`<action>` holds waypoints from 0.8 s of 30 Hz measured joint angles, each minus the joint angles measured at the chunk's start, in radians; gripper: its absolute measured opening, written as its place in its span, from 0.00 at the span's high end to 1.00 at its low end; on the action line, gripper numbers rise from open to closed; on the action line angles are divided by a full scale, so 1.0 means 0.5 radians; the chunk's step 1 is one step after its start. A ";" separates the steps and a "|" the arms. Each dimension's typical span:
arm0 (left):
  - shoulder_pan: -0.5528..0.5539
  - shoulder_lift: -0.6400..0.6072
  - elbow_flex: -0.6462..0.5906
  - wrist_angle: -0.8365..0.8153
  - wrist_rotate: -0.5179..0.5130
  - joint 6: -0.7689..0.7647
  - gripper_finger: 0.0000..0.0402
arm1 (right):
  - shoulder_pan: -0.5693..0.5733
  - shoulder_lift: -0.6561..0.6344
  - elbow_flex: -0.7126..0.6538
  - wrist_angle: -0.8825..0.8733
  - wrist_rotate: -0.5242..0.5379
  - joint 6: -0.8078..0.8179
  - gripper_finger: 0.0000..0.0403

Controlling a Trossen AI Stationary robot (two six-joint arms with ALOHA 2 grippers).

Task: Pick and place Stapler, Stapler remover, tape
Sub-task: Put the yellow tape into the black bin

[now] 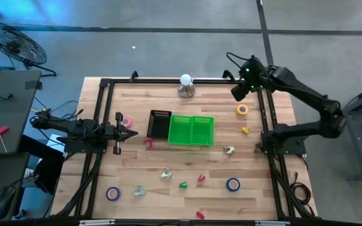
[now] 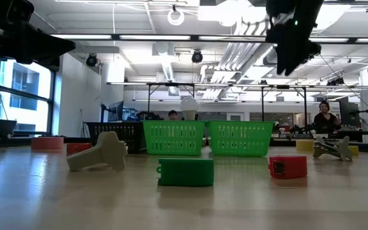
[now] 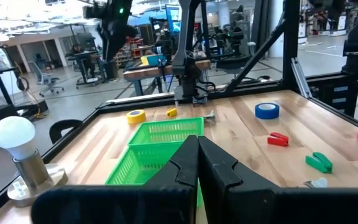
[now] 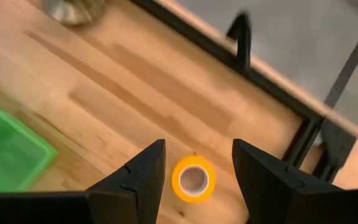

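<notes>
Nearest the right wrist camera, the right gripper [image 4: 194,165] was seen with its two dark fingers spread wide and nothing held between them. Framed in the gap, well below on the wooden table [image 1: 168,188], lay the yellow tape roll [image 4: 192,178], flat, hollow centre upward. From above, this yellow roll [image 1: 242,110] was placed near the table's far right corner, to the right of the green basket [image 1: 191,130], with the right gripper [image 1: 238,91] hanging just beyond it on the far side.

The step in hand was judged to be the approach for a pick. For a clean grasp, the fingers would best be kept apart and lowered straight down so that the roll's outer rim is straddled evenly before any closing; an off-centre descent could tip or push the ring away.

The left gripper [image 3: 197,163] was held fully closed and empty over the table's left side, aimed at the basket.
</notes>
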 joint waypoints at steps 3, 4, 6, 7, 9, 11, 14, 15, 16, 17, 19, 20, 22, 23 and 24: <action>-0.001 0.000 0.000 -0.001 0.000 -0.001 1.00 | -0.082 0.102 -0.047 -0.037 -0.073 0.018 0.56; 0.000 0.000 0.000 -0.001 0.000 -0.001 1.00 | -0.098 0.133 -0.066 -0.034 -0.072 0.018 0.56; 0.000 0.000 0.000 -0.002 0.000 -0.001 1.00 | -0.119 0.187 -0.105 -0.029 -0.080 0.019 0.56; 0.000 0.000 0.000 -0.002 0.001 -0.002 1.00 | -0.121 0.213 -0.128 -0.031 -0.097 0.020 0.56; 0.000 0.000 0.000 -0.002 0.000 -0.002 1.00 | -0.117 0.259 -0.178 -0.030 -0.150 0.002 0.56; -0.001 0.000 0.000 -0.002 0.000 -0.002 1.00 | -0.099 0.295 -0.234 -0.019 -0.198 -0.037 0.56; 0.000 0.000 0.000 -0.002 0.001 -0.002 1.00 | -0.074 0.338 -0.333 0.000 -0.248 -0.049 0.56; 0.000 0.000 0.000 -0.002 0.001 -0.002 1.00 | -0.065 0.351 -0.362 0.009 -0.254 -0.051 0.56; 0.000 0.000 0.000 -0.002 0.000 -0.002 1.00 | -0.056 0.360 -0.390 0.022 -0.263 -0.053 0.56; 0.000 0.000 0.000 -0.002 0.001 -0.002 1.00 | -0.049 0.365 -0.415 0.035 -0.285 -0.055 0.56; 0.000 0.000 0.000 -0.002 0.001 -0.002 1.00 | -0.032 0.374 -0.465 0.069 -0.319 -0.060 0.56; 0.000 0.000 0.000 -0.002 0.001 -0.002 1.00 | -0.025 0.375 -0.486 0.089 -0.327 -0.060 0.56; -0.001 0.000 0.000 -0.002 0.000 -0.002 1.00 | -0.011 0.374 -0.521 0.140 -0.307 -0.062 0.56; 0.000 0.000 0.000 -0.002 0.001 -0.002 1.00 | -0.008 0.374 -0.539 0.160 -0.296 -0.068 0.56; 0.000 0.000 0.000 -0.002 0.001 -0.002 1.00 | -0.008 0.374 -0.559 0.181 -0.289 -0.083 0.56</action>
